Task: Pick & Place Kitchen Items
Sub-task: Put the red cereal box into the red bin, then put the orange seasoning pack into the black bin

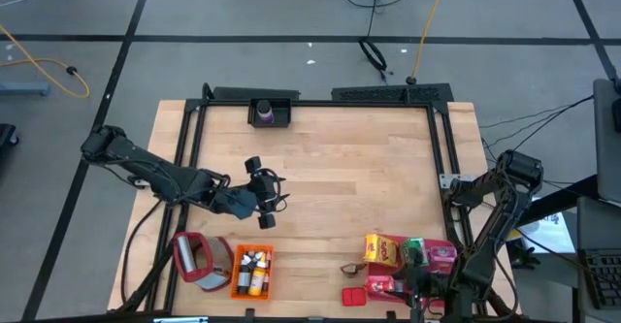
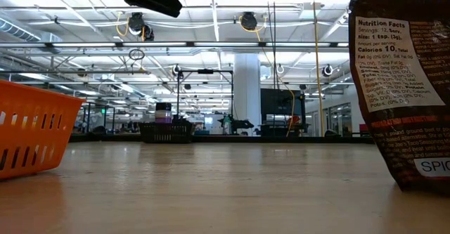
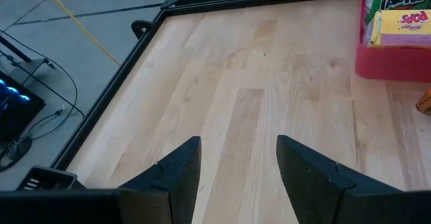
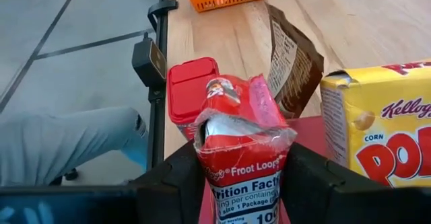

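My right gripper (image 4: 244, 183) is low over the pink-red tray (image 1: 448, 276) at the table's near right, shut on a red Froot Loops box (image 4: 242, 150). Beside it stand a yellow Corn Pops box (image 4: 377, 136), a brown packet (image 4: 293, 62) and a red-lidded tub (image 4: 192, 89). In the high view, yellow (image 1: 383, 250), green (image 1: 415, 252) and pink (image 1: 441, 255) boxes stand on the tray. My left gripper (image 1: 267, 199) hangs open over bare wood mid-table (image 3: 239, 163). The orange crate (image 1: 252, 270) holds small bottles. My right gripper holds the Froot Loops box by its two broad faces (image 4: 209, 163), pinched between the fingers, below its crumpled open top. The fingers come roughly level from the table's right. The box stands upright; its lower end lies below the picture's edge, so whether it is lifted cannot be told.
A black bin with a purple thing (image 1: 270, 112) sits at the far edge. A red and white container (image 1: 194, 258) lies left of the crate. A person's grey-trousered leg (image 4: 67, 143) is beside the table's near edge. Bare wood spreads across the table's middle (image 1: 359, 177).
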{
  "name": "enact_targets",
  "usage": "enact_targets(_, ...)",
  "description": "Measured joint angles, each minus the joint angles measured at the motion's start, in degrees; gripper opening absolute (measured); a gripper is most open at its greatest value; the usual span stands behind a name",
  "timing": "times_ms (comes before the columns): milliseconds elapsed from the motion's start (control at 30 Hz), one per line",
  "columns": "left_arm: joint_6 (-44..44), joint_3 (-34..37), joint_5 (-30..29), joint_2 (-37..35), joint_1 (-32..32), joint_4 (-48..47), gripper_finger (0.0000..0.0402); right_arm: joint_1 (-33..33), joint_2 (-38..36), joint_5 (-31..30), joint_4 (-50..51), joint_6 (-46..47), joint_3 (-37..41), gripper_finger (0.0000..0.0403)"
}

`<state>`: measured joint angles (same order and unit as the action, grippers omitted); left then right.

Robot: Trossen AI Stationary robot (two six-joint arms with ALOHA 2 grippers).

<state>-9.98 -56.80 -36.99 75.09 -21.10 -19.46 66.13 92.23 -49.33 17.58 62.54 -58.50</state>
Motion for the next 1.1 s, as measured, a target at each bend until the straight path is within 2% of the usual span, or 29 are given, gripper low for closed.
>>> enact_targets(433, -0.24, 0.0, 0.0, 0.0, 0.01, 0.0, 0.0196, 0.0, 0.0, 0.14, -1.03, -0.3, 0.0, 0.0215)
enact_targets(633, -0.52, 0.0, 0.0, 0.0, 0.02, -0.02, 0.0196, 0.0, -0.17, 0.14, -3.93, -4.43, 0.0, 0.0238)
enact_targets(933, -0.72, 0.01, 0.0, 0.0, 0.02, -0.02, 0.0196, -1.17, -3.68, -0.1, -4.33, -11.11, 0.0, 0.0228)
enact_targets(1033, -0.75, 0.01, 0.0, 0.0, 0.01, -0.02, 0.0196, -4.21, -3.7, 0.1, -5.64, -17.01, 0.0, 0.0223)
enact_targets(1100, -0.79, 0.02, 0.0, 0.0, 0.02, -0.03, 0.0196, -7.23, -3.71, 3.37, -6.79, -20.97, 0.0, 0.0222)
